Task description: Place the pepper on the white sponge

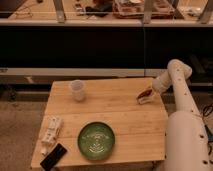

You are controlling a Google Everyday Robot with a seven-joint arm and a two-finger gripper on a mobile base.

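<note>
As the claw (148,95) hangs over the sponge (144,100), it lets go of the pepper (146,93). Risk: pepper rolls onto the worktop (115,112) if released off-centre.

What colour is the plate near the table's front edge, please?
Green, with a pale pattern, in the camera view; the gripper is at the table's far right edge.

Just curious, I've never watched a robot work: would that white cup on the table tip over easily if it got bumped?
Probably. The white cup stands upright, looks taller than its base and seems empty, so likely light and tippy. On its side it might roll. The gripper is far off at the table's right edge, by the pepper.
</note>
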